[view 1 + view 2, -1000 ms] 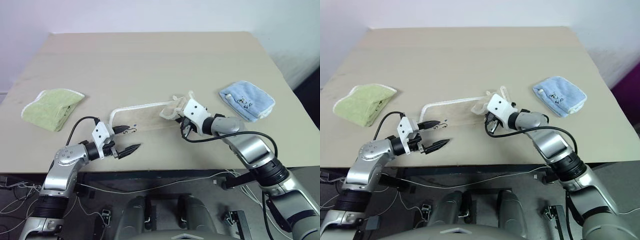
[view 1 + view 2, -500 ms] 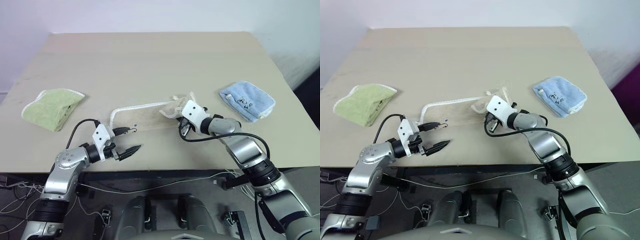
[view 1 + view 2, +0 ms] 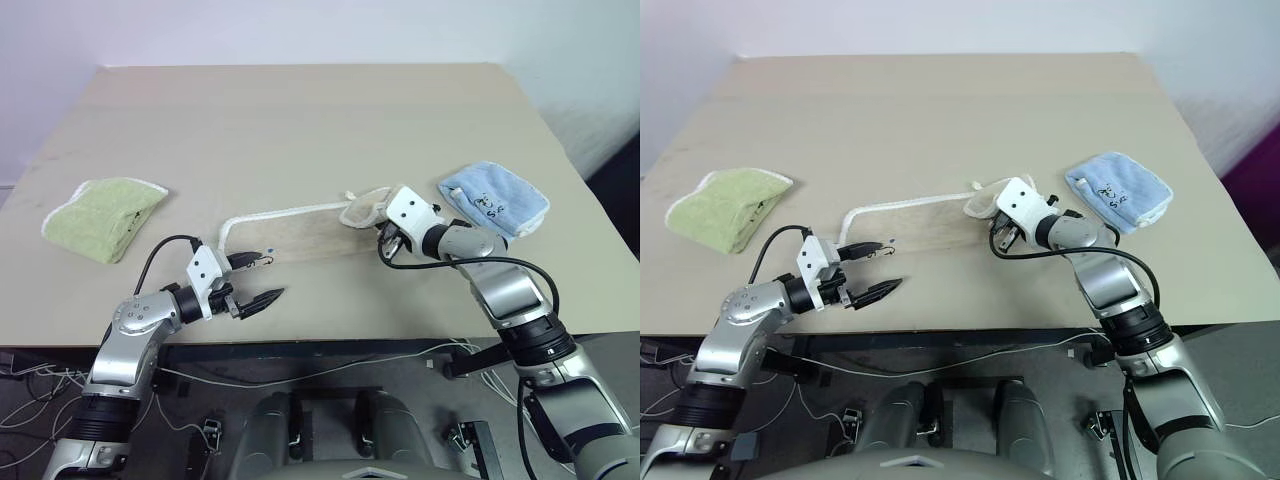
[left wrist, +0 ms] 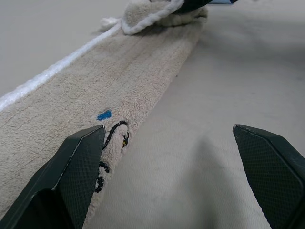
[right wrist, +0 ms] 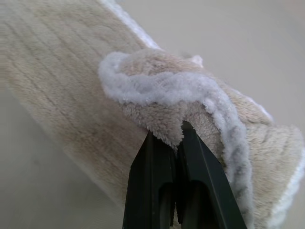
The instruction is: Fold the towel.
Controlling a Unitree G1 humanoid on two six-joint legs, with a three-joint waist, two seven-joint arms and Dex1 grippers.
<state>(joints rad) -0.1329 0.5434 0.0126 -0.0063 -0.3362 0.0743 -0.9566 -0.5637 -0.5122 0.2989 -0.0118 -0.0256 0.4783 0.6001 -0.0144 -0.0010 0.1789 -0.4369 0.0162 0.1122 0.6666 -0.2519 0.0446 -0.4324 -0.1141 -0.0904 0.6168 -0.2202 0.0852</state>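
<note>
Towel (image 3: 300, 230) lies as a long narrow beige strip near the middle of the surface (image 3: 300, 120), white corded edge along its far side. Right gripper (image 5: 174, 138) is closed on a bunched fold at the towel's right end, lifting that end slightly off the surface. Left gripper (image 3: 258, 280) hovers at the towel's left end with jaws spread wide, holding nothing; the printed emblem (image 4: 112, 138) sits just beside one finger. Green towel (image 3: 105, 217) rests well left of the beige towel, blue towel (image 3: 495, 200) just right of it.
</note>
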